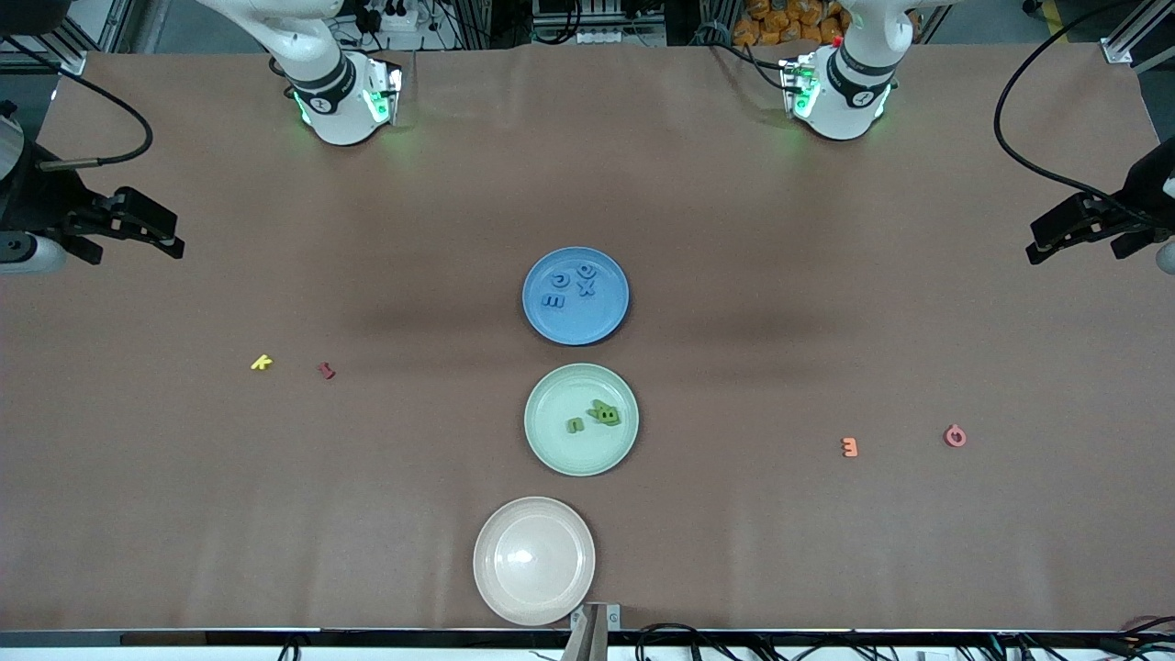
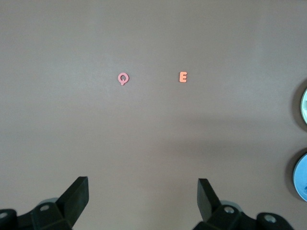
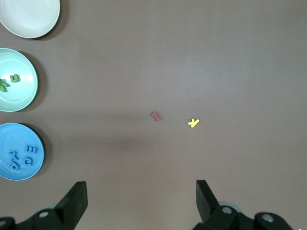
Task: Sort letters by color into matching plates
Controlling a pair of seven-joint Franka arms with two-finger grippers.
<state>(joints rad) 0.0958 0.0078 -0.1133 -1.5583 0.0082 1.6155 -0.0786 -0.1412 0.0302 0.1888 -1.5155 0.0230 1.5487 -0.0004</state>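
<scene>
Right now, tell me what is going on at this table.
Nothing is being handled. The left gripper and right gripper hang open at the table's two ends. The blue letters lie in the blue plate, the green letters in the green plate. A cream plate holds nothing. Four other letters lie loose on the table.

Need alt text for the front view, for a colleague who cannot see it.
Three plates in a line mid-table: blue plate holding blue letters, green plate holding green letters, empty cream plate. Four stray letters lie apart; both arms wait at the table ends.
</scene>
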